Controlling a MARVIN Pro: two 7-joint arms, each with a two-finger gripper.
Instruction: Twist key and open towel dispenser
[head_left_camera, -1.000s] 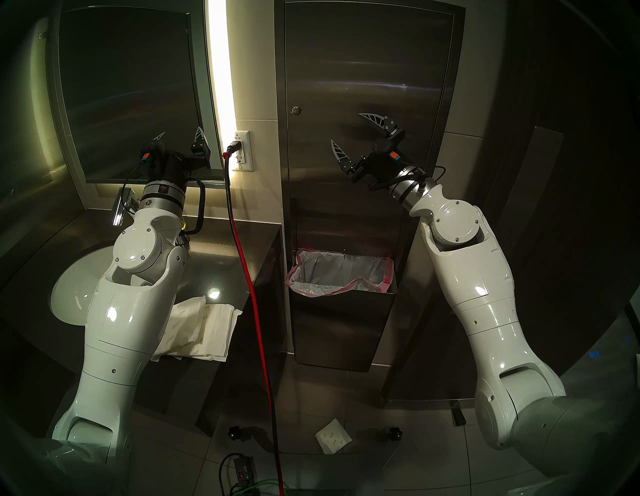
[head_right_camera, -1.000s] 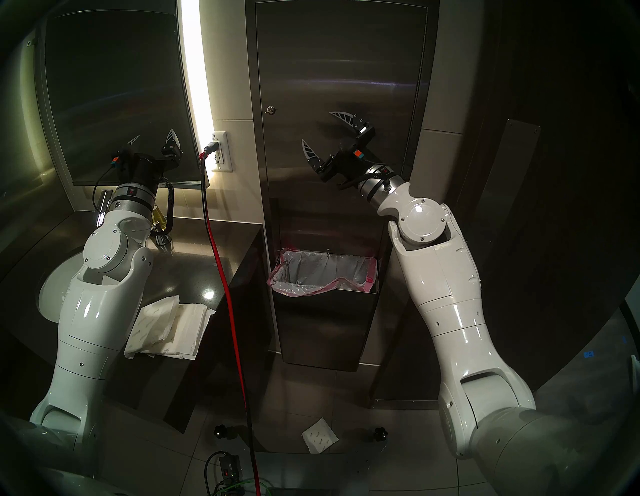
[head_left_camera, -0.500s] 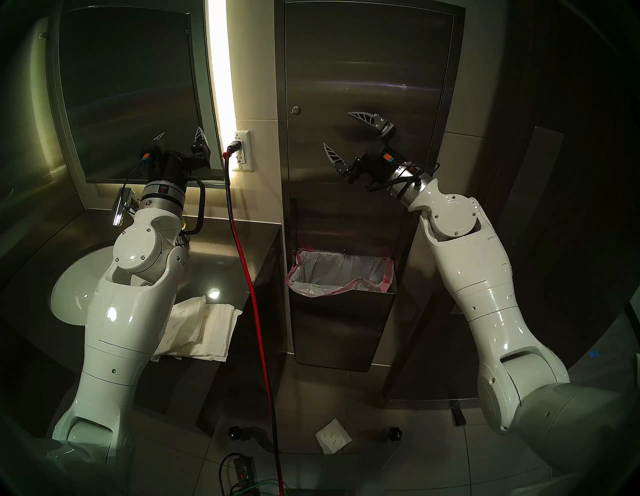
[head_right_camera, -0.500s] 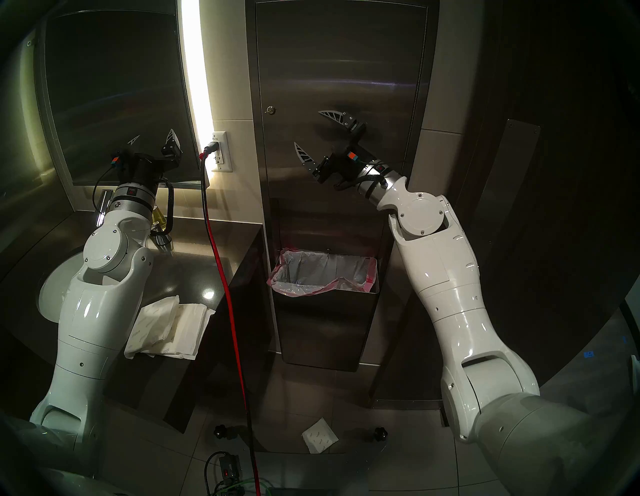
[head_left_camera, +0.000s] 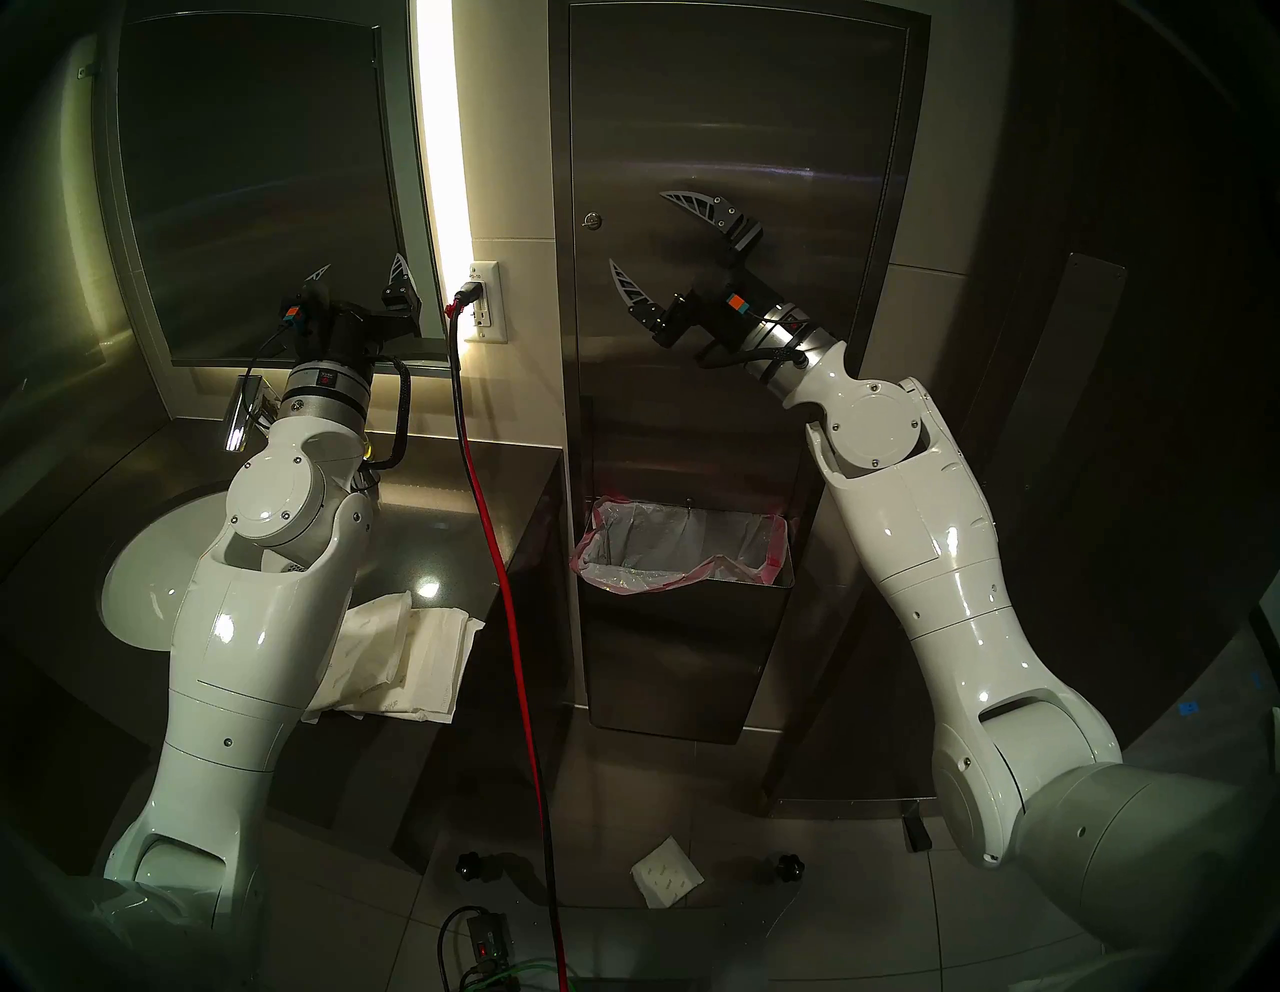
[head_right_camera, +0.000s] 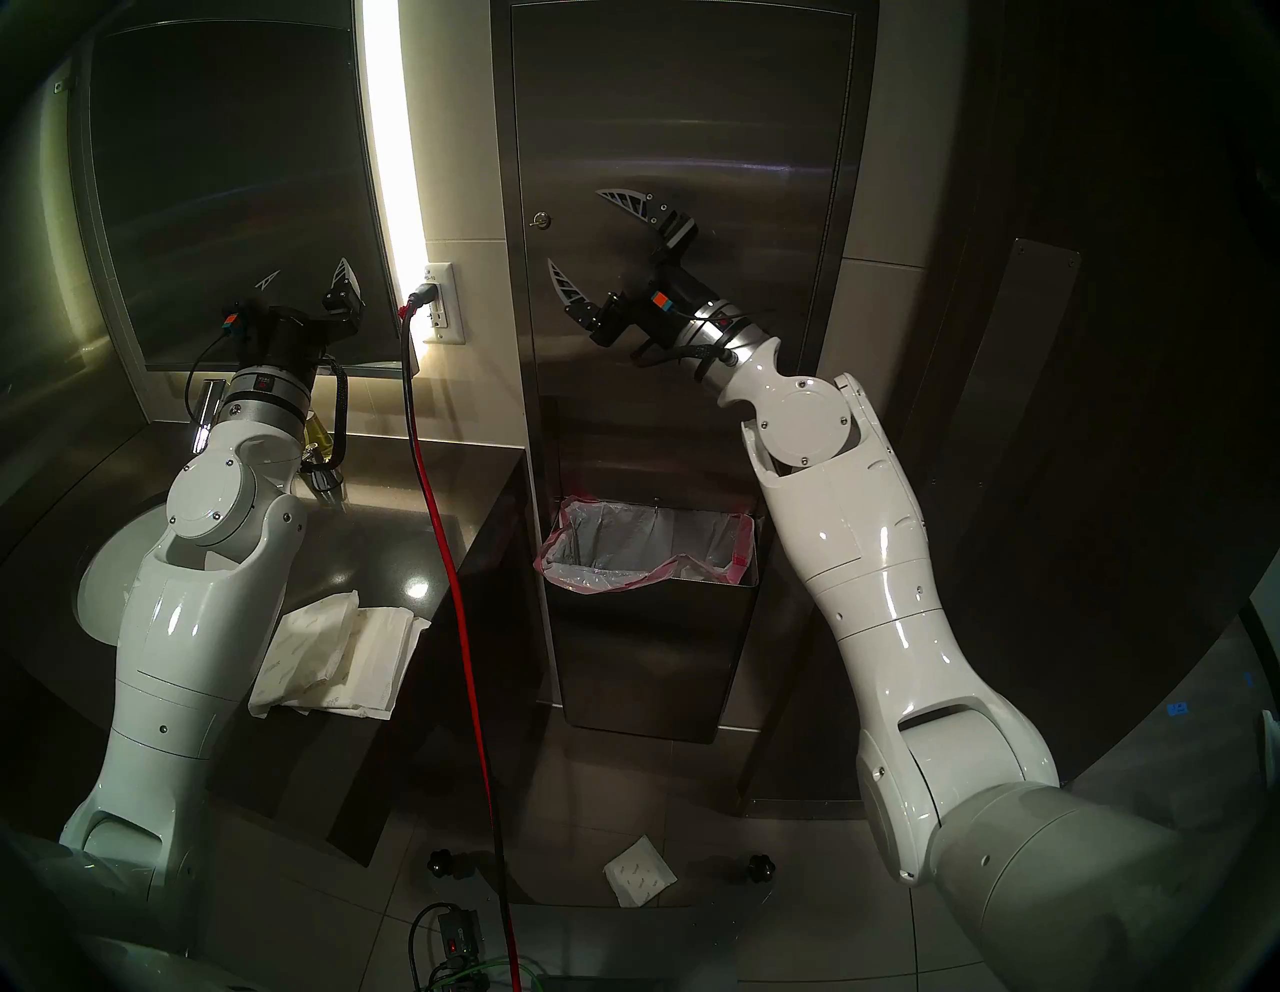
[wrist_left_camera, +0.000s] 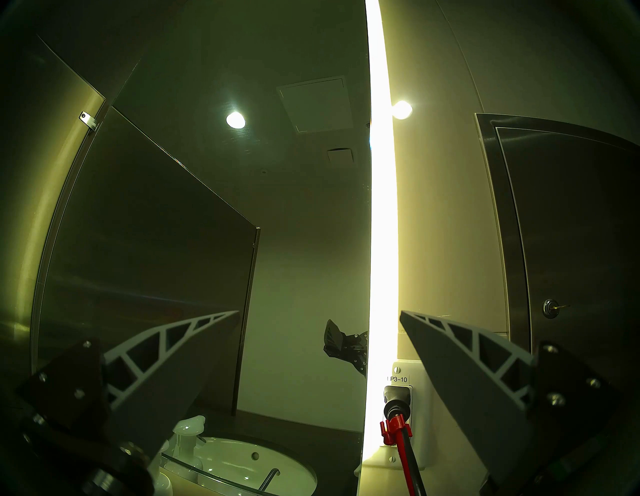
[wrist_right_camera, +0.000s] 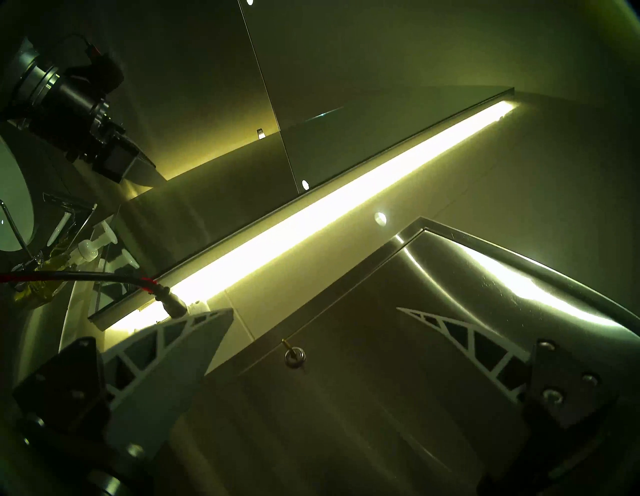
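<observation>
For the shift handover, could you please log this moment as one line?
phase: approach | right gripper: open, short of key | left gripper: open, by mirror | towel dispenser: closed

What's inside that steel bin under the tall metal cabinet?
The steel bin holds a clear liner bag with pink edges draped over its rim. The bag looks empty as far down as the head view reaches; its bottom is hidden by the front wall.
</observation>
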